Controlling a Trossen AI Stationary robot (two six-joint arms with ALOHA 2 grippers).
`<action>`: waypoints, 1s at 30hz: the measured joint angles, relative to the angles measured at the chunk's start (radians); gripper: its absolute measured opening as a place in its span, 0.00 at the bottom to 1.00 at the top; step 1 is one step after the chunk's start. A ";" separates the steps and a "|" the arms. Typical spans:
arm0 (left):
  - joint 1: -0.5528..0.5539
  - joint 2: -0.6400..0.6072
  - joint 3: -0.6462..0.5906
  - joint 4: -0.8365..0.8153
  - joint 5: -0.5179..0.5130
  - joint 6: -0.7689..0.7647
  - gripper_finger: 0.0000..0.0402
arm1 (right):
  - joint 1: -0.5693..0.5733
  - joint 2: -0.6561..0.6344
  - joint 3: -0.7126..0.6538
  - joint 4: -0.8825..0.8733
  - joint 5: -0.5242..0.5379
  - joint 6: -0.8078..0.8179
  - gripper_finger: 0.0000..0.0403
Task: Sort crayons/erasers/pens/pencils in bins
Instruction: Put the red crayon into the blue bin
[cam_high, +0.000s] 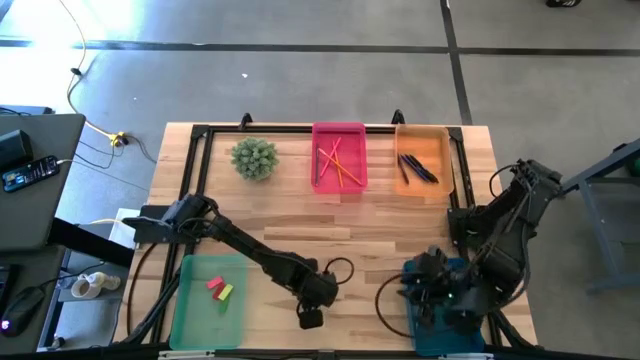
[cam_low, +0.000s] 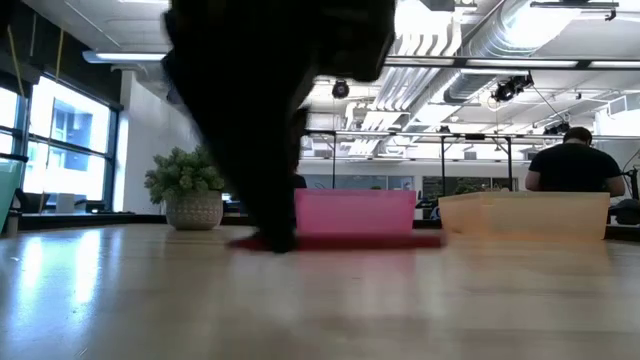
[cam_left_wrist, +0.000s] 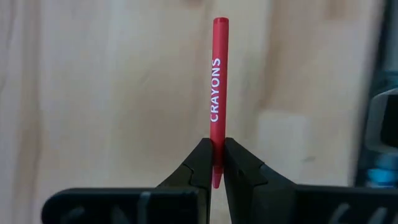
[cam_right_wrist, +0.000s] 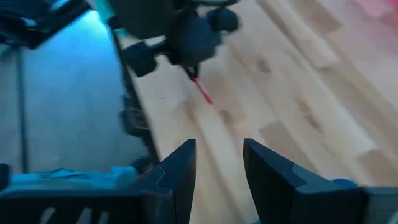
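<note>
My left gripper (cam_high: 311, 316) hangs over the table's near middle, between the light green bin (cam_high: 208, 300) and the dark teal bin (cam_high: 440, 335). It is shut on a red crayon (cam_left_wrist: 217, 81) printed CRAYONS. My right gripper (cam_right_wrist: 217, 168) is open and waits above the teal bin (cam_right_wrist: 62, 112), touching nothing. From there it sees the left gripper with the crayon (cam_right_wrist: 202, 90). Erasers (cam_high: 219, 289) lie in the green bin. Pencils (cam_high: 335, 160) lie in the pink bin (cam_high: 340, 130). Dark pens (cam_high: 415, 168) lie in the orange bin (cam_high: 440, 140). My left gripper pinches the red crayon by one end (cam_left_wrist: 216, 155) between its two fingertips (cam_left_wrist: 200, 163). The crayon runs on past the fingertips. In the low view it sticks out from the gripper about level with the table (cam_right_wrist: 207, 98). I cannot tell whether its free end touches the wood.
A potted plant (cam_high: 254, 158) stands at the far left of the table, beside the pink bin. A black frame (cam_high: 200, 135) runs round the tabletop. Bare wood (cam_high: 380, 230) lies between the far and near bins. A person (cam_low: 575, 165) sits in the room beyond.
</note>
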 joint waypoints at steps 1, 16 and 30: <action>0.004 -0.002 0.002 0.028 0.014 0.008 0.02 | 0.008 0.001 0.000 0.023 0.002 -0.005 0.31; 0.075 -0.016 0.003 0.420 0.172 0.093 0.02 | 0.095 -0.001 0.000 0.164 0.026 -0.144 0.31; 0.105 -0.016 0.005 0.867 0.208 0.112 0.02 | 0.188 -0.001 0.000 0.217 0.217 -0.159 0.31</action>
